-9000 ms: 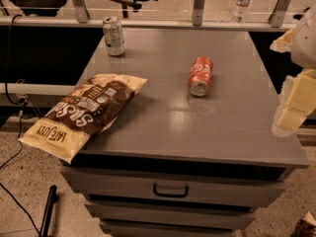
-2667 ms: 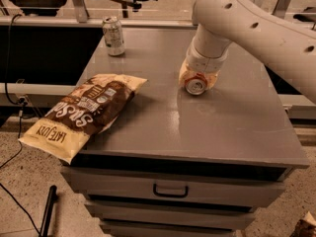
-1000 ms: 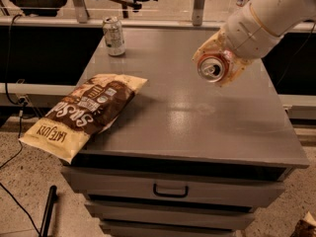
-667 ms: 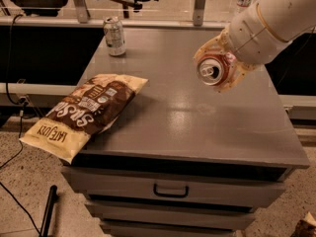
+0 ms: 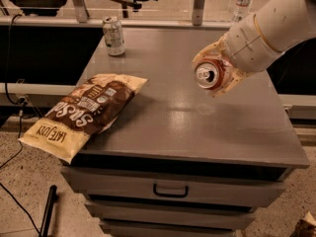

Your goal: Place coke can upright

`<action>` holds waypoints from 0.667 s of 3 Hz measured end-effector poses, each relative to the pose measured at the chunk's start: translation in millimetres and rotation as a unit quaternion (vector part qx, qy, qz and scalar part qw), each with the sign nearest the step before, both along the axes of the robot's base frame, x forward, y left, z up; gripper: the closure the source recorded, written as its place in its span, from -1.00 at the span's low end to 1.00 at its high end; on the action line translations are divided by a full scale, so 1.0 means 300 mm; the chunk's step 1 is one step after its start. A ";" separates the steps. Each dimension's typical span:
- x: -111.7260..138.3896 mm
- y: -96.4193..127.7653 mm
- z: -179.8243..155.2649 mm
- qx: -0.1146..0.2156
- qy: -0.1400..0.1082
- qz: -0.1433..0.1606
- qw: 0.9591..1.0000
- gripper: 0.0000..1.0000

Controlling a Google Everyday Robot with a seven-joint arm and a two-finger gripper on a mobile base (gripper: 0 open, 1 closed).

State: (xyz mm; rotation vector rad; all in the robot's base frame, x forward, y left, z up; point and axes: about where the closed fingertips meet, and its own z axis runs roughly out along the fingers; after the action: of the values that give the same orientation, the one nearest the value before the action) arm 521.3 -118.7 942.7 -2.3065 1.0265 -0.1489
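Coke can: the coke can (image 5: 209, 75) is up in the air over the right half of the cabinet top (image 5: 187, 127), clear of the surface.
Grip: the gripper (image 5: 217, 69) is wrapped right round it, fingers (image 5: 225, 86) clamped on the can's red sides above and below.
Axis: long axis tilted about halfway up, with the silver top and tab aimed out toward the camera. Not upright yet.
Next move: by my read, the wrist must roll that top skyward, then lower the can base-first.
Room: bare grey surface directly beneath; the chip bag (image 5: 84, 113) lies well apart to the left, and the silver can (image 5: 113, 35) stands at the far left corner.
Edges: the cabinet's right edge is the nearer one, so watch it.
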 end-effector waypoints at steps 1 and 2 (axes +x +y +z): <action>0.037 0.002 -0.055 0.071 0.058 -0.074 0.993 1.00; 0.063 0.013 -0.034 0.134 0.116 -0.141 0.974 1.00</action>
State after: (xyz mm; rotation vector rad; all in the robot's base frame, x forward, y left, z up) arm 540.3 -114.9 932.6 -1.9579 1.3994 0.1424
